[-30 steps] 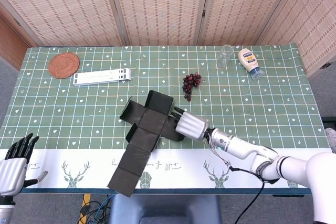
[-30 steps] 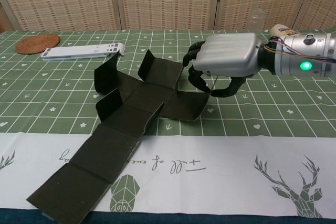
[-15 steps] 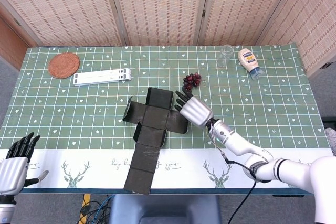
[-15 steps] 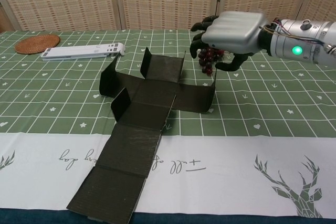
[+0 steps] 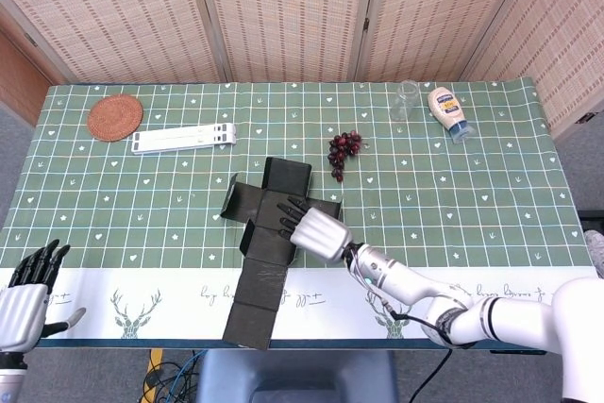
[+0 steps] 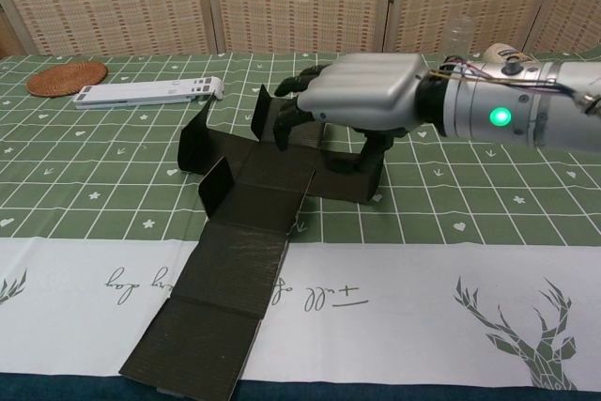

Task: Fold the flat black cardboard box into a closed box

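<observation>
The right hand hovered palm-down over the unfolded black cardboard box on the tablecloth, fingers spread, apparently gripping nothing. The left hand was open.

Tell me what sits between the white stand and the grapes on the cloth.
Nothing: in the head view only bare green tablecloth separates the white stand from the grapes. The black box lies nearer the robot.
</observation>
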Robot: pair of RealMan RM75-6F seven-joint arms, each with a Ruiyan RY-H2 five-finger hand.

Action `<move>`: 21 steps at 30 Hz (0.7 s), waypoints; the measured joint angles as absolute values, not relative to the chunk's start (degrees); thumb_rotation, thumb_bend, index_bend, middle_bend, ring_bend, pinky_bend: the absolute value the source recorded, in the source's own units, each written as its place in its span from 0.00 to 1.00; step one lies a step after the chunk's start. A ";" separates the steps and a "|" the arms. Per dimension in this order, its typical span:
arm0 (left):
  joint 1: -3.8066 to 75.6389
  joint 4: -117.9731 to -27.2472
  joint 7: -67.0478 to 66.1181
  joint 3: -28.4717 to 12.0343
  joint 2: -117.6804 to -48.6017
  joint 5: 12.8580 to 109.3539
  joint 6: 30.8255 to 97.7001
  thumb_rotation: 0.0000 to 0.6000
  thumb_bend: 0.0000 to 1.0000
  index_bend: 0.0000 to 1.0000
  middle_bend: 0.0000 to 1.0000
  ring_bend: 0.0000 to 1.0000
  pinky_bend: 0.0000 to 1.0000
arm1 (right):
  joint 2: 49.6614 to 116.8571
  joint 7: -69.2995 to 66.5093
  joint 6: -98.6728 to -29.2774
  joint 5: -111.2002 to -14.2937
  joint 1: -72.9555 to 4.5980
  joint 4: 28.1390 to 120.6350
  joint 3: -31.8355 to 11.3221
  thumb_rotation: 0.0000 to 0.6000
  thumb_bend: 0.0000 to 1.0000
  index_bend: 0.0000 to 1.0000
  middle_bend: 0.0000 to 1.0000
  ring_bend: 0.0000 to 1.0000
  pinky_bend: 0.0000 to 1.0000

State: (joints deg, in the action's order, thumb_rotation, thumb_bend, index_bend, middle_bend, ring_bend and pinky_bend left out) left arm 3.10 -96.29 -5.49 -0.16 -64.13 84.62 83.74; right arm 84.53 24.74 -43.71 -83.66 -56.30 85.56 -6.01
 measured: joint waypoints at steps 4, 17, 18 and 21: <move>2.74 -95.91 -4.99 -0.02 -64.04 84.37 83.93 1.00 0.14 0.03 0.00 0.00 0.08 | 87.28 27.67 -42.20 -83.64 -57.40 82.73 -5.26 1.00 0.46 0.35 0.24 0.05 0.05; 2.53 -95.58 -4.10 0.09 -64.05 84.27 83.78 1.00 0.14 0.03 0.00 0.00 0.08 | 92.10 28.67 -42.22 -87.41 -58.78 76.23 -2.41 1.00 0.46 0.52 0.31 0.07 0.05; 2.55 -95.68 -4.03 0.14 -64.01 84.25 83.62 1.00 0.14 0.03 0.00 0.00 0.08 | 92.09 28.30 -42.38 -87.72 -58.75 76.04 -2.17 1.00 0.46 0.53 0.32 0.07 0.05; 2.60 -96.14 -3.64 0.40 -63.78 84.41 83.24 1.00 0.14 0.03 0.00 0.00 0.08 | 91.55 26.79 -42.98 -89.28 -58.69 75.73 -1.27 1.00 0.46 0.59 0.35 0.08 0.05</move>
State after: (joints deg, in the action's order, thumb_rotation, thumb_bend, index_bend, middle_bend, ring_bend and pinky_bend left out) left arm 2.60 -96.14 -3.64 0.40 -63.78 84.41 83.24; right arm 91.55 26.79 -42.98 -89.28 -58.69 75.73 -1.27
